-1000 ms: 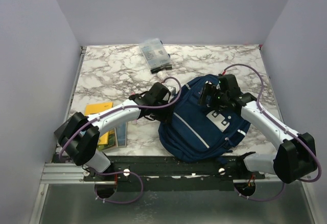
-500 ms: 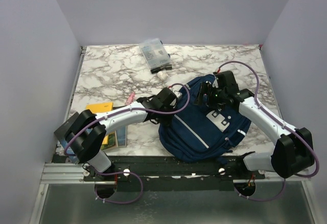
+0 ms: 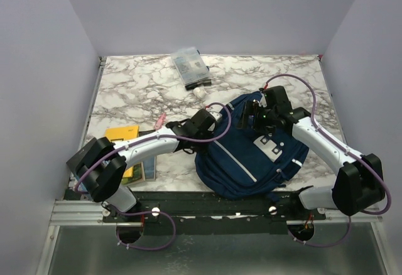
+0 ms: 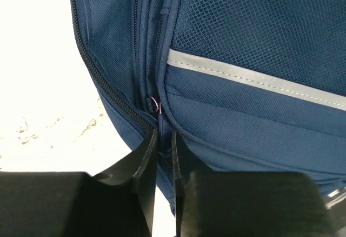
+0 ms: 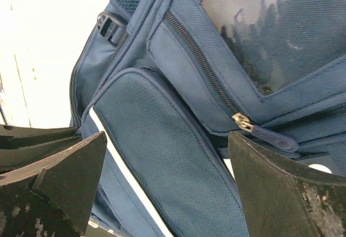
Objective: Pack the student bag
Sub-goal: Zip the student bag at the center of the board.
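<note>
The left gripper (image 4: 165, 139) pinches the zip pull (image 4: 161, 122) between narrow jaws, probably to open the bag (image 3: 248, 162). The right gripper (image 5: 167, 139) hangs wide open with the front pocket (image 5: 151, 172) between its jaws, perhaps to steady it.

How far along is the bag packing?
Done: nothing visibly packed; books and pouch lie out on the table. In hand: left pincer pinches a zip pull on the side of the bag; right pincer hangs open over the front pocket. Left: likely unzip, load those items, close up.
</note>
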Tool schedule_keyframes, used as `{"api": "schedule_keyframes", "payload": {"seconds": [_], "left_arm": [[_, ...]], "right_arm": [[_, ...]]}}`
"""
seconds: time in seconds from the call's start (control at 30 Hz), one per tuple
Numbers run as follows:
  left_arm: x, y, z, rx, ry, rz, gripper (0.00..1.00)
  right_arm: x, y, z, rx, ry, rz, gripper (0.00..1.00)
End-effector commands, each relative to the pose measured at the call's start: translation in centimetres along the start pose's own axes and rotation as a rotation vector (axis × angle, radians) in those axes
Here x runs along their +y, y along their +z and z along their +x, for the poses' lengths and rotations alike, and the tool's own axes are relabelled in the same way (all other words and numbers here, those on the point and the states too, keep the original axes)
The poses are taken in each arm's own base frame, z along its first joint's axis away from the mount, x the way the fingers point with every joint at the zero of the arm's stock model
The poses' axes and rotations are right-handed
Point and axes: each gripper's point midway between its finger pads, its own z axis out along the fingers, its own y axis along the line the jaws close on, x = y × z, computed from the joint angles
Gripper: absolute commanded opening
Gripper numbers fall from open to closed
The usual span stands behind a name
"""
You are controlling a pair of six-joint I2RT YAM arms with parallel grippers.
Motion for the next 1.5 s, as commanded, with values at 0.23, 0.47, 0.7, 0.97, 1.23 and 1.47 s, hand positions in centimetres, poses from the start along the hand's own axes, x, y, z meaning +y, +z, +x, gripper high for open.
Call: {"api": "schedule_keyframes", "payload": {"seconds": [0.23, 0.47, 0.7, 0.97, 1.23, 1.47], "left_arm": [[-0.1, -4.0, -2.8, -0.164, -0.37, 0.328, 0.62], [1.4, -1.3, -3.5, -0.007, -0.548, 0.341, 0.73], [3.4, 2.3, -1.6, 0.157, -0.604, 0.246, 0.5], [0.9, 1.4, -4.0, 0.197, -0.66, 0.456, 0.02], [-0.9, -3.1, -7.8, 0.077, -0.492, 0.622, 0.0], [-1.6, -5.3, -8.7, 0.026, -0.472, 0.693, 0.0]], "right_arm": [[7.5, -3.3, -1.8, -0.295, -0.326, -0.301, 0.96], [9.6, -5.5, -1.6, -0.391, -0.577, -0.371, 1.0], [10.6, -5.4, -1.4, -0.363, -0.583, -0.387, 0.94], [11.3, -3.0, 2.1, -0.257, -0.834, -0.441, 0.77], [13.0, -2.9, 2.7, -0.311, -1.174, -0.565, 0.34], [15.7, -4.9, -0.9, -0.213, -0.553, -0.461, 0.58]]}}
